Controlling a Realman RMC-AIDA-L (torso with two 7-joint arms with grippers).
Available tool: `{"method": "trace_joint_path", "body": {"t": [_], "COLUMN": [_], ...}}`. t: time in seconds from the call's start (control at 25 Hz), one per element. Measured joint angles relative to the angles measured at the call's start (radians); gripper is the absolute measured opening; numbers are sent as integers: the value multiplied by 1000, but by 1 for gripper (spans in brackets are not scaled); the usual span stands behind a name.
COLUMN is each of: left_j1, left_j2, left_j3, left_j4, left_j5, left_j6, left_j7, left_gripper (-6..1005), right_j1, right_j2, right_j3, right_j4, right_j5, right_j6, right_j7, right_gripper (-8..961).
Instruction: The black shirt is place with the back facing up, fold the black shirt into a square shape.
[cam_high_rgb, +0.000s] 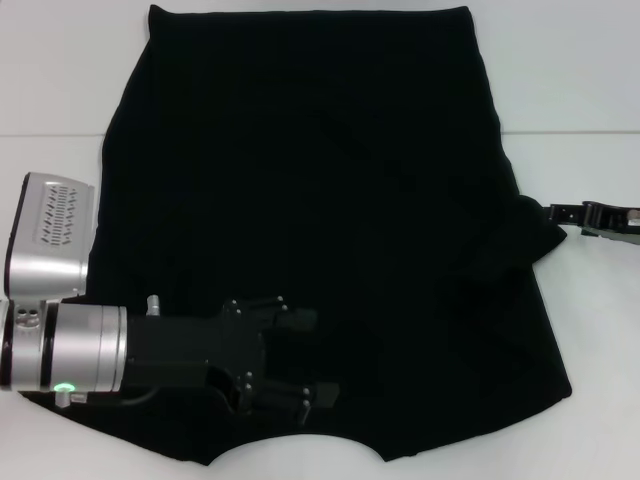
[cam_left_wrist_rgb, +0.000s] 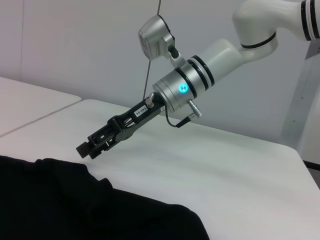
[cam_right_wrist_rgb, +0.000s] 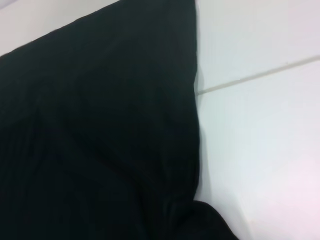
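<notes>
The large plain matte black fabric shirt (cam_high_rgb: 320, 220) lies spread flat across the white worktop (cam_high_rgb: 580, 80), its curved neckline at the near edge and its straight hem at the far edge, covering most of the surface. On the robot's right side, a sleeve is bunched into a small fold at the garment's edge. The left tool (cam_high_rgb: 300, 355), black on a silver arm, sits over the near left part of the shirt close to the neckline; its fingers look spread apart, one above the other in the head view, with dark cloth beneath them, and whether they touch the fabric cannot be told. The right tool (cam_high_rgb: 552, 213) reaches in from the right side to the bunched sleeve; seen from the left wrist camera (cam_left_wrist_rgb: 86, 148) its fingers appear pressed together, hovering just above the shirt's edge, apart from the cloth
</notes>
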Motion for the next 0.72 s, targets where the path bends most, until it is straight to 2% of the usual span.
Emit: {"method": "trace_joint_path", "body": {"t": [0.56, 0.72], "left_j1": [-10, -13], "left_j2": [2, 3], "left_j3": [2, 1], "left_j4": [0, 0], "left_j5": [0, 0], "left_j6": [-20, -23], "left_j7": [-16, -24], "left_gripper": [949, 949], "right_j1": [22, 27], "right_j2": [25, 27], "right_j3": [-120, -122], "right_j4": [27, 29], "right_j5": [-7, -8], "right_j6": [140, 143], "right_j7": [-9, -9], "right_gripper": [761, 721]}}
